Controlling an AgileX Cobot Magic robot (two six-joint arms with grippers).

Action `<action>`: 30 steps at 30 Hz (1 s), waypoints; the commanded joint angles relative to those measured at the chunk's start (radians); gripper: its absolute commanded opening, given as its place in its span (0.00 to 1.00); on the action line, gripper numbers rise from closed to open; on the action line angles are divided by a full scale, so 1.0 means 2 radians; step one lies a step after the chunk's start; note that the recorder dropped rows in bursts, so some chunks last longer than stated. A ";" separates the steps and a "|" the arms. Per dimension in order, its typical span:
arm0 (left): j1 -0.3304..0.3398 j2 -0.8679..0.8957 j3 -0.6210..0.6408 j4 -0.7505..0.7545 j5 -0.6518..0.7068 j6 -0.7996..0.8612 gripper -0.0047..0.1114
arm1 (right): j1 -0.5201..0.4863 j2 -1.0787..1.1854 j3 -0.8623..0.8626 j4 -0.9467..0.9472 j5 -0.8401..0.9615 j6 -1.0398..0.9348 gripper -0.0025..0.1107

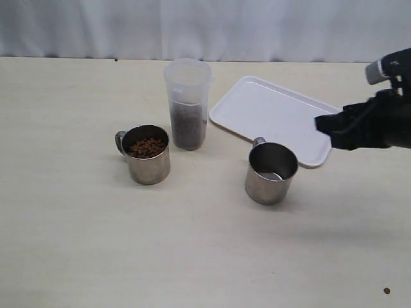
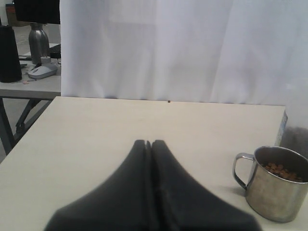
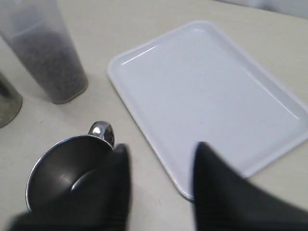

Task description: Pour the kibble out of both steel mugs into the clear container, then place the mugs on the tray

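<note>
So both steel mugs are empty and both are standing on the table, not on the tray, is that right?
Not quite. Only the mug nearer the tray is empty; the other mug holds kibble, as the exterior view shows. Both do stand on the table, off the tray.
</note>
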 commanded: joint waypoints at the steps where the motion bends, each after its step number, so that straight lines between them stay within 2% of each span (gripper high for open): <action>1: 0.001 -0.002 0.001 0.000 -0.003 0.000 0.04 | -0.001 -0.189 0.121 0.149 0.036 -0.102 0.06; 2: 0.001 -0.002 0.001 0.000 -0.003 0.000 0.04 | -0.001 -0.253 0.167 0.208 0.047 -0.141 0.06; 7: 0.001 -0.002 0.001 0.000 -0.003 0.000 0.04 | -0.001 -0.436 0.267 0.265 0.055 -0.170 0.06; 11: 0.001 -0.002 0.001 0.000 -0.004 0.000 0.04 | -0.001 -0.538 0.287 0.216 0.114 -0.091 0.06; 13: 0.001 -0.002 0.001 0.000 -0.004 0.000 0.04 | -0.001 -0.557 0.287 0.125 0.130 0.006 0.06; 15: 0.001 -0.002 0.001 0.000 -0.004 0.000 0.04 | -0.001 -0.568 0.287 0.021 0.098 0.078 0.06; 17: 0.001 -0.002 0.001 0.000 -0.004 0.000 0.04 | -0.001 -0.570 0.287 -0.020 0.057 0.130 0.06; 23: 0.001 -0.002 0.001 0.000 -0.004 0.000 0.04 | -0.001 -0.570 0.287 -0.031 -0.039 0.167 0.06; 30: 0.001 -0.002 0.001 0.000 -0.004 0.000 0.04 | -0.001 -0.570 0.287 -0.029 -0.051 0.167 0.06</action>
